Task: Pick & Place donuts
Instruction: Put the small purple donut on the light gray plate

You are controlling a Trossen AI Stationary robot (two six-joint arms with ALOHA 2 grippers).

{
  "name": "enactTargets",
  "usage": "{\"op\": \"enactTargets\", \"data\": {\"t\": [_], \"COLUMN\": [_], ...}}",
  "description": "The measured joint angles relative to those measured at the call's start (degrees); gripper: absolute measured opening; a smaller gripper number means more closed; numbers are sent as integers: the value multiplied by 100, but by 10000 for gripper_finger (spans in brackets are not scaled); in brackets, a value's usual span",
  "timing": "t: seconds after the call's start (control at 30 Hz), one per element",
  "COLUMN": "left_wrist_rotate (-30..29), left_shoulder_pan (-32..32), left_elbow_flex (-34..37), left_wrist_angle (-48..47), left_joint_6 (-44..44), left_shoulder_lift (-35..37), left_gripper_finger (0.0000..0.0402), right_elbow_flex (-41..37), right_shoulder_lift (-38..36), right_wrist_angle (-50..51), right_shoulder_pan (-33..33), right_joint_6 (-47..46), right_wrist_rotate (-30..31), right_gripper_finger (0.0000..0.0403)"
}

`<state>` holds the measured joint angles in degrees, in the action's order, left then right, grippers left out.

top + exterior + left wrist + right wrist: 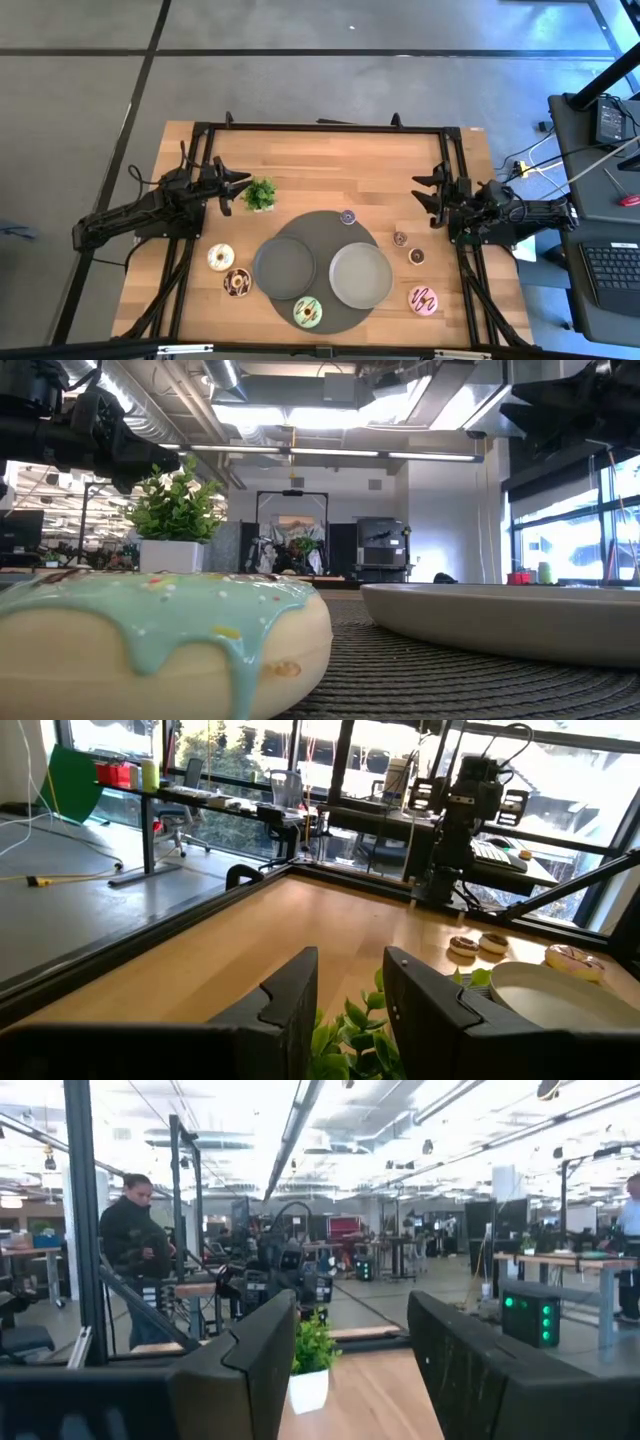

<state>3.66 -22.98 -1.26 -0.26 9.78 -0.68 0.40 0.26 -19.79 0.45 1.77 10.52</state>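
Observation:
Several donuts lie on the wooden table. The white (220,257) and chocolate (238,283) ones are near the left, and the pink one (424,298) is near the right. The pale green one (308,313) rests on the round dark mat's near edge (330,325). The tiny purple (347,217), tan (400,238) and brown (417,256) ones lie farther back. My left gripper (240,188) hovers open above the table's left side, just short of the small plant (260,194). My right gripper (422,192) hovers open above the right side, and neither gripper holds anything.
Two grey plates (285,267) (361,275) sit side by side on the mat. The potted plant stands close before my left gripper (350,970). A black frame (320,127) runs along the table's edges. In the right wrist view a person (135,1240) stands beyond the table.

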Motion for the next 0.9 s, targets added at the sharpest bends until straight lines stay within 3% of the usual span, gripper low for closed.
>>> {"op": "enactTargets", "data": {"t": [0.2,0.4,0.67,0.9], "left_wrist_rotate": [0,0,0,0], "left_shoulder_pan": [0,0,0,-2], "left_elbow_flex": [0,0,-2,-1], "left_wrist_angle": [-1,1,1,1], "left_joint_6": [0,0,0,0], "left_shoulder_lift": [-1,2,-1,0], "left_gripper_finger": [111,111,112,111], "right_elbow_flex": [306,813,1896,2452], "right_shoulder_lift": [146,993,3246,5584], "right_wrist_angle": [-68,-33,1261,1409], "right_shoulder_pan": [-4,-4,-7,-112], "right_joint_6": [158,270,-213,-897], "right_wrist_rotate": [23,4,190,225], "right_gripper_finger": [195,195,195,195]}}
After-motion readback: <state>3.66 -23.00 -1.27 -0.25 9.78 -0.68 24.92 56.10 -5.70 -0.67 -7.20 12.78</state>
